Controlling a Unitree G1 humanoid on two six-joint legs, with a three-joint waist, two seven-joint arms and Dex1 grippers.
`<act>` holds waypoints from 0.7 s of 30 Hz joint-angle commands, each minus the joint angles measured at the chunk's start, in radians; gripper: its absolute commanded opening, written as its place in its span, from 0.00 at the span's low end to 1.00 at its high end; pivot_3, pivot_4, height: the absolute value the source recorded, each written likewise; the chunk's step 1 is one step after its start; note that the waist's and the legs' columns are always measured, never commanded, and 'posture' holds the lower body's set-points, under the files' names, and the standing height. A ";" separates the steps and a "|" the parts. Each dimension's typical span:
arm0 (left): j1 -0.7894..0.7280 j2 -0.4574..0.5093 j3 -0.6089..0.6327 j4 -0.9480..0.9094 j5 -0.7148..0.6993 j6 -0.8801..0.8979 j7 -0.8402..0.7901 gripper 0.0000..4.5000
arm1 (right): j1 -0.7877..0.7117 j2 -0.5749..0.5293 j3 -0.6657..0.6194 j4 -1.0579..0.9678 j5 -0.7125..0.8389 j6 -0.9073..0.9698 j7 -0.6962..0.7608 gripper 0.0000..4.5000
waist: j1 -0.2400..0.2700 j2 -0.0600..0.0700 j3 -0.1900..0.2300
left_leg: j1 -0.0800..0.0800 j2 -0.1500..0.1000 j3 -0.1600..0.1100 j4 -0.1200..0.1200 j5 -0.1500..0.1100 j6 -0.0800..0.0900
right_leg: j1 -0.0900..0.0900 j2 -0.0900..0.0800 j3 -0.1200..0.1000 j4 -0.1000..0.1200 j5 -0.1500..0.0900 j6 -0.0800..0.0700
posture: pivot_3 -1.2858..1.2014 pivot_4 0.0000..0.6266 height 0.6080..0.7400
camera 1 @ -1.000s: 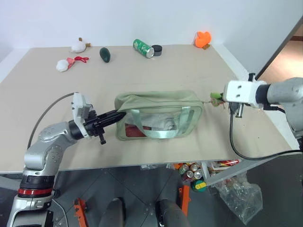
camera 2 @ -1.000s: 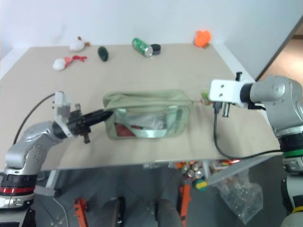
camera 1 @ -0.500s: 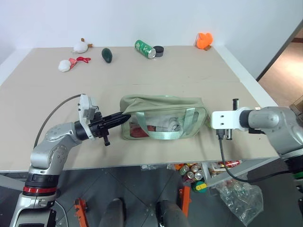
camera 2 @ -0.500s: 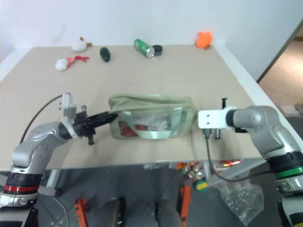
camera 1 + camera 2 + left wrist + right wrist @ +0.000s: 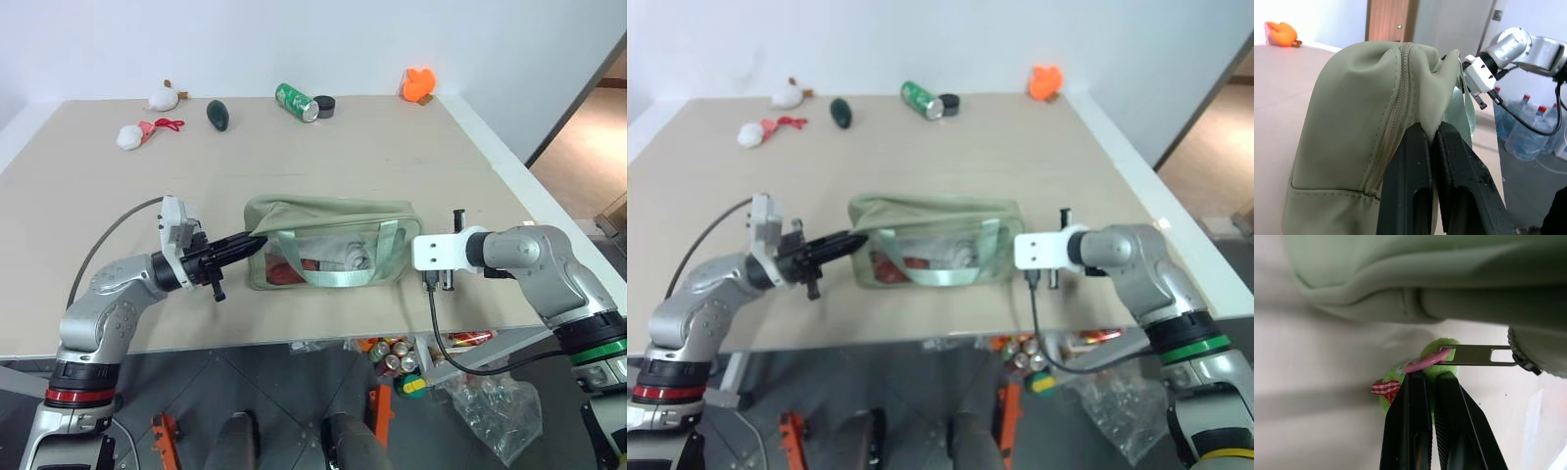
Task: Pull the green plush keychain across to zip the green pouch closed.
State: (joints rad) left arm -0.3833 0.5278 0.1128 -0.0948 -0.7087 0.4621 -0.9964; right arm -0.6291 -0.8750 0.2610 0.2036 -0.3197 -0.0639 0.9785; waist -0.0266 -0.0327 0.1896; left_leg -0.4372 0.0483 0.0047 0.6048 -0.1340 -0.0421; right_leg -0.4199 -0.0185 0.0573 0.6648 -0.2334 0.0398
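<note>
The green pouch [image 5: 328,240] stands upright in the middle of the table, its clear panel and webbing strap facing me. In the left wrist view its top zipper [image 5: 1396,112] runs closed along the ridge. My left gripper [image 5: 245,241] is shut on the fabric at the pouch's left end. At the right end, my right gripper [image 5: 1431,375] is shut on the green plush keychain [image 5: 1448,343], which hangs from the metal zipper pull [image 5: 1474,355] close to the tabletop.
Along the table's far edge lie a green can [image 5: 297,101], a black cap [image 5: 326,103], a dark green avocado toy [image 5: 217,114], two white plush toys [image 5: 130,135] and an orange toy [image 5: 418,83]. The table's right edge [image 5: 509,157] is near my right arm.
My right gripper has come down and leftward with the keychain, ending close to the pouch's right end. The left gripper has kept its hold in place.
</note>
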 commanded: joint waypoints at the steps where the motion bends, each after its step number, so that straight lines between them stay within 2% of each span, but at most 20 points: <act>1: -0.007 0.009 0.027 0.000 -0.016 0.036 0.024 0.00 | 0.005 0.030 -0.079 -0.006 0.098 0.098 0.011 0.07 | -0.002 0.000 0.000 | 0.000 0.000 0.000 0.000 0.000 0.000 | 0.000 0.000 0.000 0.000 0.000 0.000 | 0.52 0.24 1.00; 5: -0.014 0.008 0.019 0.016 0.008 0.019 0.023 0.00 | -0.008 0.037 -0.187 0.012 0.226 0.190 0.021 0.37 | -0.002 0.000 0.000 | 0.000 0.000 0.000 0.000 0.000 0.000 | 0.000 0.000 0.000 0.000 0.000 0.001 | 0.52 0.24 1.00; 6: -0.019 0.005 0.019 0.026 0.015 0.012 0.028 0.00 | -0.019 0.038 -0.210 0.029 0.244 0.205 0.007 0.41 | -0.002 0.000 0.000 | 0.000 0.000 0.000 0.000 0.000 0.000 | 0.000 0.000 0.000 0.000 0.000 0.001 | 0.52 0.24 1.00; 7: -0.030 0.000 0.030 0.037 -0.005 0.033 0.037 0.18 | -0.020 0.023 -0.222 0.046 0.255 0.202 0.014 0.53 | -0.002 0.000 0.000 | 0.000 0.000 0.000 0.000 0.000 0.000 | 0.000 0.000 0.000 0.000 0.000 0.001 | 0.52 0.24 1.00; 13: -0.050 0.004 0.079 0.003 -0.105 0.118 0.049 0.63 | -0.035 -0.013 -0.328 0.155 0.338 0.258 0.005 0.99 | -0.003 0.000 0.000 | -0.001 0.000 0.000 0.000 0.000 0.000 | 0.000 0.000 0.000 0.000 0.000 0.001 | 0.52 0.24 1.00; 15: -0.049 0.005 0.089 -0.005 -0.109 0.126 0.062 0.77 | -0.012 -0.030 -0.351 0.172 0.385 0.241 0.062 1.00 | -0.004 0.000 0.000 | -0.001 0.000 0.000 0.000 0.000 0.000 | 0.000 0.000 0.000 0.000 0.000 0.001 | 0.52 0.24 1.00; 18: -0.041 0.016 0.115 -0.016 -0.124 0.142 0.072 0.99 | 0.006 -0.059 -0.408 0.162 0.494 0.321 0.161 1.00 | -0.006 0.000 0.000 | -0.001 0.000 0.000 0.000 0.000 0.001 | 0.000 0.000 0.000 0.000 0.000 0.001 | 0.52 0.24 1.00; 21: -0.015 0.036 0.169 -0.045 -0.151 0.158 0.093 0.99 | -0.026 -0.082 -0.503 0.121 0.654 0.518 0.221 1.00 | -0.009 0.000 0.001 | -0.001 0.000 -0.001 0.000 0.000 0.001 | 0.000 0.000 0.001 0.000 0.001 0.003 | 0.52 0.24 1.00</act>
State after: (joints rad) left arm -0.4028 0.5408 0.2269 -0.0961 -0.8318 0.6184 -0.9141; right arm -0.6221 -0.9126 -0.1633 0.3811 0.2433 0.3785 1.1595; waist -0.0355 -0.0326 0.1903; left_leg -0.4382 0.0480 0.0040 0.6044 -0.1341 -0.0415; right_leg -0.4202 -0.0181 0.0580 0.6649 -0.2321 0.0430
